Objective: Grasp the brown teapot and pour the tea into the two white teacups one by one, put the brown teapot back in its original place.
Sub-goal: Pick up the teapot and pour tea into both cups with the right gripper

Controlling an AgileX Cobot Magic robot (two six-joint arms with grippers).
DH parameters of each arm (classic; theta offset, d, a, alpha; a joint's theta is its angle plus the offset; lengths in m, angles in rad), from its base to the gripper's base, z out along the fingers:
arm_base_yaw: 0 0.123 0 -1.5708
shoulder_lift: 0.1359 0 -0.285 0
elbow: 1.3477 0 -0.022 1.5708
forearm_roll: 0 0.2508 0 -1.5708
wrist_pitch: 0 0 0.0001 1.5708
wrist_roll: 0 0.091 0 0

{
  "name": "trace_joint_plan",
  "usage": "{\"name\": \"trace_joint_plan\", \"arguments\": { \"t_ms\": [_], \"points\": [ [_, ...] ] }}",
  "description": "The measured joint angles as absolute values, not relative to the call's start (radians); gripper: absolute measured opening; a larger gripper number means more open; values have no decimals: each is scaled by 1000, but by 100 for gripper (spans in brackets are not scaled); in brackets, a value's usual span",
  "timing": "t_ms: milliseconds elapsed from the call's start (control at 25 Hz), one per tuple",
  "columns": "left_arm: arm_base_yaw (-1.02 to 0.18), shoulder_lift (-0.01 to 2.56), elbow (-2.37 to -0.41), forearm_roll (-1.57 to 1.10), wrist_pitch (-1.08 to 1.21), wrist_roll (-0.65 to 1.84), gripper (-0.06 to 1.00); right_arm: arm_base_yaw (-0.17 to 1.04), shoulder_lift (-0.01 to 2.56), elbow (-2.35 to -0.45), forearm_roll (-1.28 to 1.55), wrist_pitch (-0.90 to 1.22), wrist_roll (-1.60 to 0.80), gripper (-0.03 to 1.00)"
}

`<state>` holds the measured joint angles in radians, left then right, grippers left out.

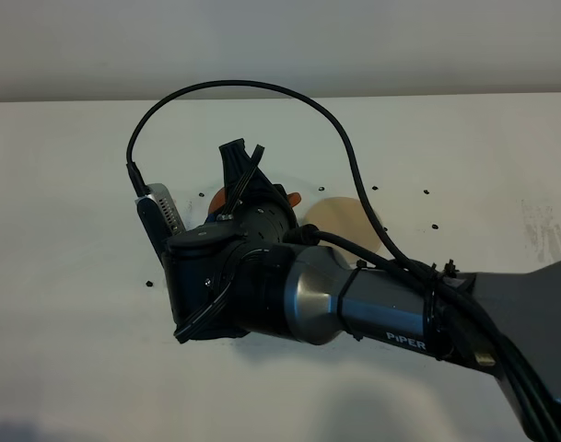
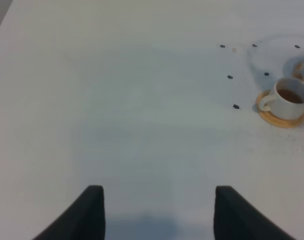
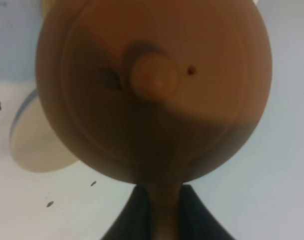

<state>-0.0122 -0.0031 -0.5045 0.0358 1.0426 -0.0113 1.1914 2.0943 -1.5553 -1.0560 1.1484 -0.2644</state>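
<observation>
The right gripper (image 3: 164,205) is closed on the teapot's (image 3: 152,110) handle, with a dark finger on each side of the loop. In the right wrist view the teapot fills most of the picture, its lid knob (image 3: 154,75) facing the camera. The saucer (image 3: 37,142) lies partly behind it, off to one side. From the high camera the right arm (image 1: 372,308) reaches across the middle and hides the teapot. There the saucer shows just right of the gripper, crossed by a black cable (image 1: 344,147). The left gripper (image 2: 159,192) hangs over the white table (image 2: 142,100), jaws wide apart, holding nothing. Near the edge of its view a cup (image 2: 291,97) with brown tea in it stands on an orange coaster (image 2: 279,119)
</observation>
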Motion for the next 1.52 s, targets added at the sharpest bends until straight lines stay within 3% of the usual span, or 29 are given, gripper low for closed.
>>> {"name": "trace_joint_plan", "arguments": {
  "t_ms": [1520],
  "points": [
    [-12, -3, -504, 36, 1043, -11, 50, 1191, 2094, -1555, -1127, 1120, -343, 9]
  ]
}}
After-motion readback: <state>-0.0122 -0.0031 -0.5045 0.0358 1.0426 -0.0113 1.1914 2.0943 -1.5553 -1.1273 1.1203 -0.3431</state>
